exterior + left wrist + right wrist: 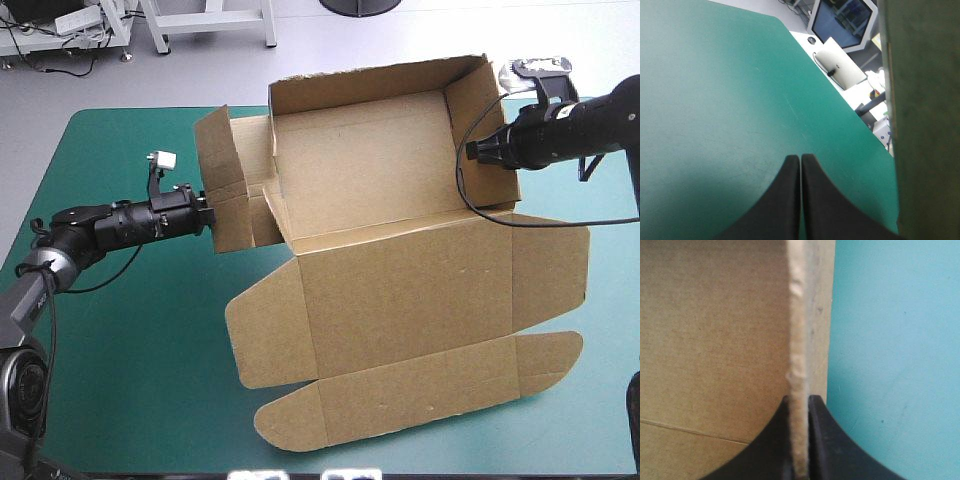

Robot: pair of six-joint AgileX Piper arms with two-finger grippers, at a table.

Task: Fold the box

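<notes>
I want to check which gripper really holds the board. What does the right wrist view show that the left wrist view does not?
Only the right wrist view: the right gripper shut on the box, with a raised wall's edge between its fingers and the inner face beside it. Only the left wrist view: the left gripper shut with nothing between its fingers, a panel of board standing beside it, and a wide stretch of the teal-green cover up to its edge. Both: the cover and brown board close to the black fingers.
</notes>
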